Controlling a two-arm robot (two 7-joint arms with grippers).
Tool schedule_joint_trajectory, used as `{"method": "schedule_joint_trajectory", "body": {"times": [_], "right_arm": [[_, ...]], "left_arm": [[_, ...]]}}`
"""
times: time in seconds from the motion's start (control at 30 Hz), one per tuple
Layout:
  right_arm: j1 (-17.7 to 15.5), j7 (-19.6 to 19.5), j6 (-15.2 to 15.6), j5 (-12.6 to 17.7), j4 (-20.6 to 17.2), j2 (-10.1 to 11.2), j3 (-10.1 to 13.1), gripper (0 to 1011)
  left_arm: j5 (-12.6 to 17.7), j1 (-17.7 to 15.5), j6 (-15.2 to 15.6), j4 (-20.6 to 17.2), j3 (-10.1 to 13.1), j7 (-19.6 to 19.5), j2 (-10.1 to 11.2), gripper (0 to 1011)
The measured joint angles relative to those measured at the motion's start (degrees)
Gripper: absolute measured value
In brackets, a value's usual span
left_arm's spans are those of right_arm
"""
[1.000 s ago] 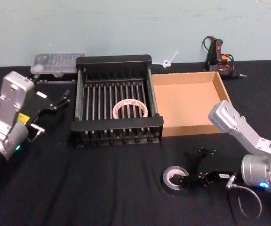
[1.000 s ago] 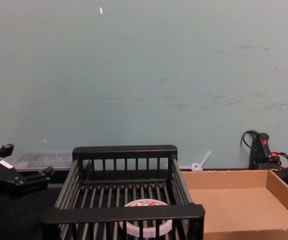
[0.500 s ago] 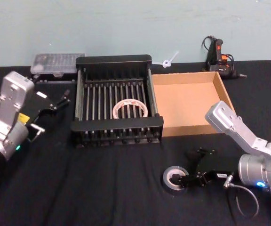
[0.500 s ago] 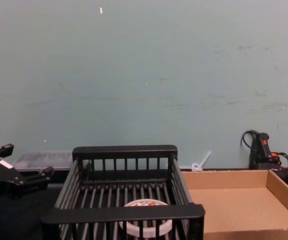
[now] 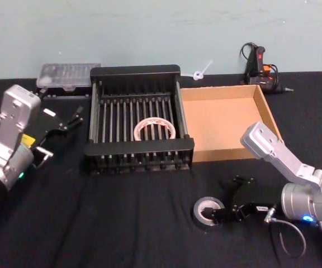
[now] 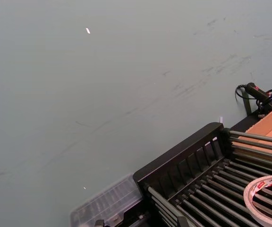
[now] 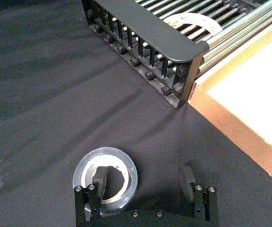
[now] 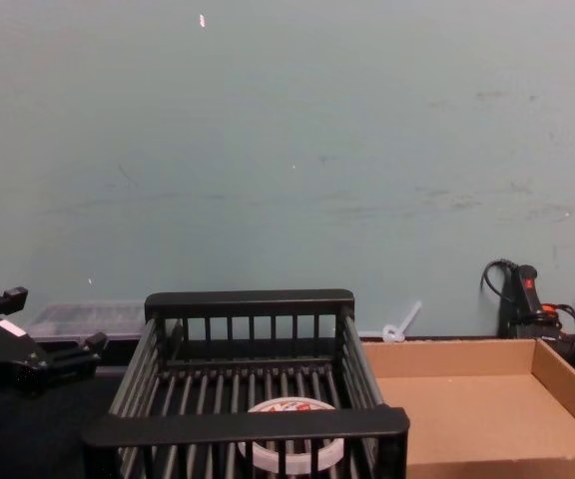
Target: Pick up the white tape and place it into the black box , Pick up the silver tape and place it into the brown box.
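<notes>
The white tape lies flat on the slatted floor of the black box, and also appears as white tape behind the box's front rim. The silver tape rests on the black cloth in front of the boxes. My right gripper is open and low at the silver tape: one finger stands inside its hole, the other outside, beside the roll. The brown box sits to the right of the black one, with nothing in it. My left gripper hovers open, left of the black box.
A clear plastic case lies at the back left, against the wall. A black glue gun with cable stands behind the brown box, with a small white plastic piece next to it. Black cloth covers the table.
My right arm has shifted slightly left and its gripper has settled closer over the silver tape. The left arm and both tapes have stayed put.
</notes>
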Motion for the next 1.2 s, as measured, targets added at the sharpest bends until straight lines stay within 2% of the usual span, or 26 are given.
{"method": "schedule_joint_trajectory", "body": {"times": [0.7,0.9,1.2], "right_arm": [[-0.06,0.03,-0.13,-0.16,0.01,-0.01,0.0,982],[-0.06,0.03,-0.14,-0.13,-0.02,-0.01,0.02,860],[-0.06,0.03,-0.13,-0.09,-0.04,-0.01,0.03,573]], "left_arm": [[0.0,0.0,0.0,0.0,0.0,0.0,0.0,1001],[0.0,0.0,0.0,0.0,0.0,0.0,0.0,1001],[0.0,0.0,0.0,0.0,0.0,0.0,0.0,1001]]}}
